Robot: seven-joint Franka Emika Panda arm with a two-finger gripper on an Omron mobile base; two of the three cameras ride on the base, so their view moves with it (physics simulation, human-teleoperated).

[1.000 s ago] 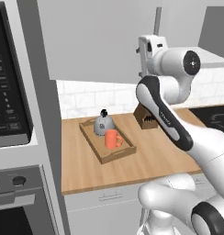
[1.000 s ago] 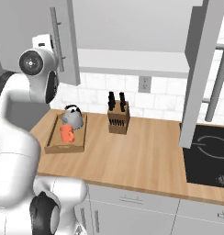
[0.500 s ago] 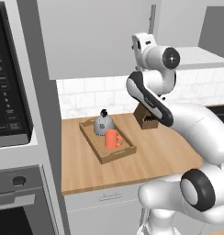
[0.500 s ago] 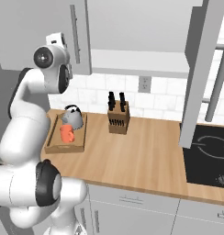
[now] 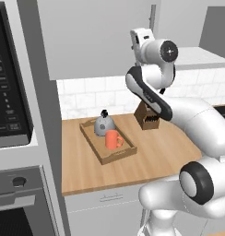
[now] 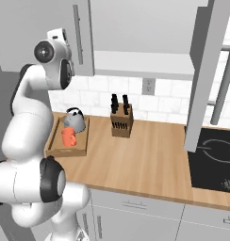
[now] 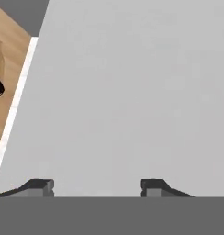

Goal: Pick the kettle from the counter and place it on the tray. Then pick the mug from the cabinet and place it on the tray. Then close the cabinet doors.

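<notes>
Counter (image 5: 160,152) tray (image 5: 101,157) has kettle (image 5: 104,123) and mug (image 5: 113,139); door-closing step underway; gripper (image 7: 98,186) spread, empty, facing left cabinet door (image 7: 132,92); next, move to the open right door.

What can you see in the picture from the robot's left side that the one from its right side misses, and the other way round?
Left base view alone: a black oven panel with buttons at the left edge, and the oven below it.

Right base view alone: a wall socket and a cabinet door standing open at the right.

Both: the kettle and the mug on the tray, the knife block, the black cooktop, the tiled wall, the closed left door and the white arm.
</notes>
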